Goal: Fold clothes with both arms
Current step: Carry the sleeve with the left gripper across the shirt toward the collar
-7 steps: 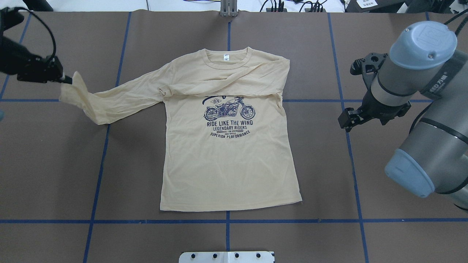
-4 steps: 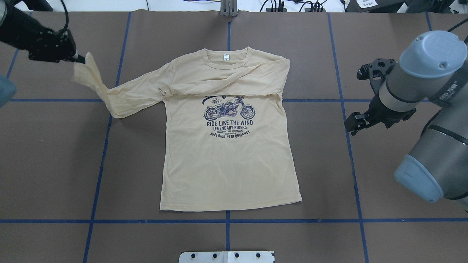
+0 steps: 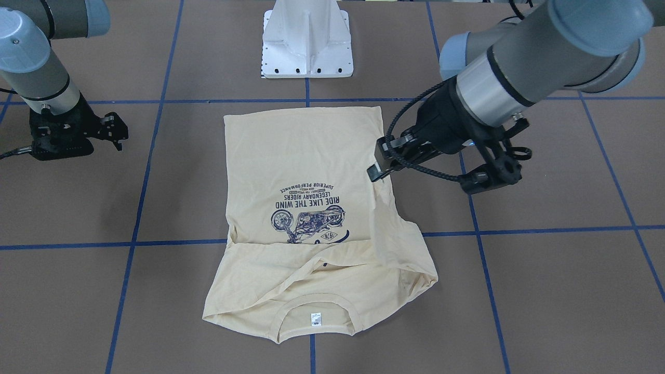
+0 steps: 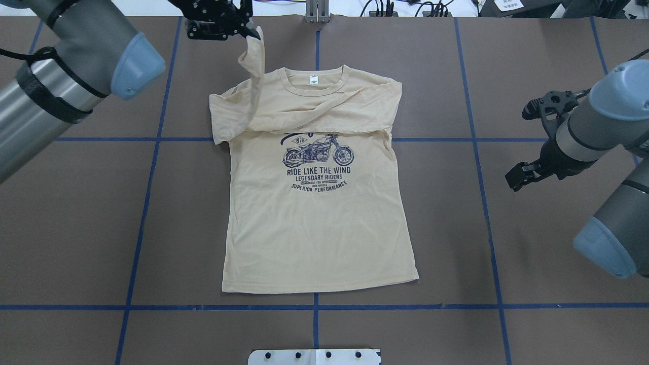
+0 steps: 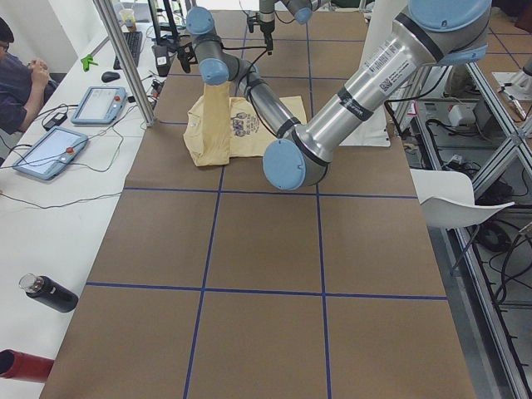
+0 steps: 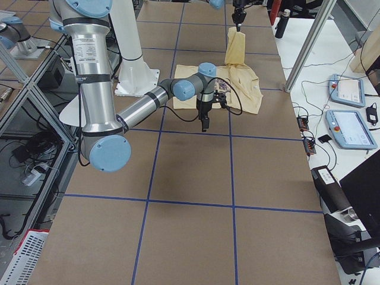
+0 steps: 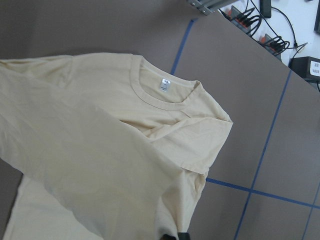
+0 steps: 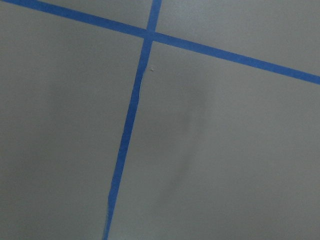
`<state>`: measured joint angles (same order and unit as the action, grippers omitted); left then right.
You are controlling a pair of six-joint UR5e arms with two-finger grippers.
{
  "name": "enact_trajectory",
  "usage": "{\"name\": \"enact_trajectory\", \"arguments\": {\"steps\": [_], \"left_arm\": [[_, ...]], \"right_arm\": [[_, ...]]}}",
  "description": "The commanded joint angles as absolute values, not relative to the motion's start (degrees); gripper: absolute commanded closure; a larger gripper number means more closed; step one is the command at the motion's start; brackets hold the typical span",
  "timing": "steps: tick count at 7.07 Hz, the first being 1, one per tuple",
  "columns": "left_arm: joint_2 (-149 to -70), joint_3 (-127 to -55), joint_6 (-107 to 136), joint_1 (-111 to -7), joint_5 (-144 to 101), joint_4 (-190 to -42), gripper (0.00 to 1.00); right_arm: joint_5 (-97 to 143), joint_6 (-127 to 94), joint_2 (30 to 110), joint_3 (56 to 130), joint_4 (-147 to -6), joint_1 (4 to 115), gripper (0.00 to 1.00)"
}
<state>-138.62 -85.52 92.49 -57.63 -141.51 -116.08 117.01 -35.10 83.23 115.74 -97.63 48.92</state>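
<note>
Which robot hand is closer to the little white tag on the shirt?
Left. The left gripper holds the sleeve up high over the shirt's side. The right gripper hangs over the table, well off the shirt's side.

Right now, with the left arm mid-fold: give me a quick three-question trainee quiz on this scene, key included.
1. True or false: the right gripper is touching the T-shirt.
2. Which part does the left gripper hold up off the table? A) the collar B) a sleeve cuff C) the bottom hem
3. Fill in: the other sleeve lies folded across the ___, just above the motorcycle print.

Key: 1. False, it hangs over the table, apart from the shirt. 2. B. 3. chest.
</note>
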Motion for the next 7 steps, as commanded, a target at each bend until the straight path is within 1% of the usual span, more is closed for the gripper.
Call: {"name": "enact_trajectory", "arguments": {"steps": [1, 2, 3, 4, 6, 7], "left_arm": [[-141.76, -79.82, 94.92, -52.85, -136.7, -121.36, 1.0], [-143.51, -75.54, 96.92, -50.39, -131.8, -124.86, 1.0], [-145.87, -69.15, 99.21, -49.49, -129.92, -130.11, 1.0], [-147.46, -65.25, 99.92, -47.92, -127.55, -133.47, 1.0], [-147.83, -64.69, 100.54, -42.3, -120.44, -133.86, 1.0], [-149.66, -61.12, 100.81, -39.93, -116.49, -135.68, 1.0]], "right_arm": [[117.86, -35.16, 82.97, 115.31, -97.65, 49.31, 0.0], [117.86, -35.16, 82.97, 115.31, -97.65, 49.48, 0.0], [117.86, -35.16, 82.97, 115.23, -97.65, 49.48, 0.0], [117.86, -35.24, 82.88, 115.05, -97.56, 49.48, 0.0], [117.86, -35.51, 82.62, 114.0, -97.56, 49.48, 0.0], [117.86, -35.59, 81.92, 113.39, -97.47, 49.48, 0.0]]}}
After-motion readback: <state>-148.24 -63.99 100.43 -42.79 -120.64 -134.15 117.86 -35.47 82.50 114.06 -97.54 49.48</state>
